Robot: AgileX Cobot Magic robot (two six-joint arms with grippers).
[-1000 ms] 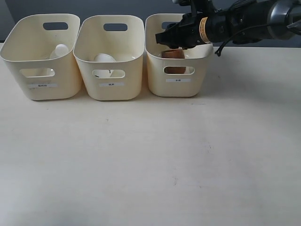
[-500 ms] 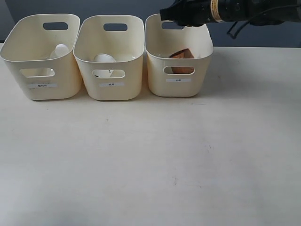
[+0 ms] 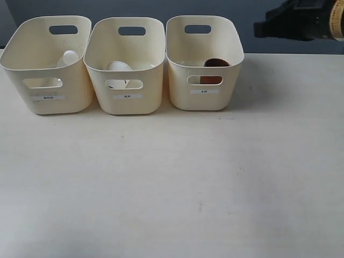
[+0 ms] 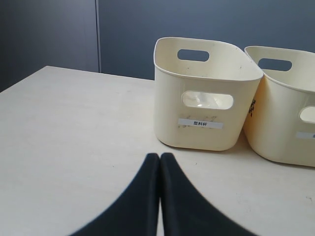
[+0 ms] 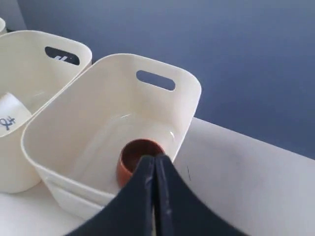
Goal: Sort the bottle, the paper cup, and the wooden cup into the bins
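The wooden cup (image 3: 215, 63) sits upright in the bin (image 3: 204, 102) farthest from the bottle's (image 3: 69, 57). The right fingers (image 5: 155, 169), pressed together and empty, hang off to the right of it. The left fingers (image 4: 159, 164) are pressed together low over the desk (image 3: 172, 177), so sorting looks finished.

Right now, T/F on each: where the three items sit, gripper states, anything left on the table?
1. The squat dark-brown wooden cup lies in the rightmost cream plastic bin. True.
2. The right gripper is shut on the wooden cup. False: its fingers are closed together and empty, off to the right of the cup's bin.
3. The white paper cup is in the middle bin. True.
4. The clear bottle's white cap shows in the middle bin. False: it shows in the leftmost bin.
5. The left gripper is open. False: its fingers are pressed shut.
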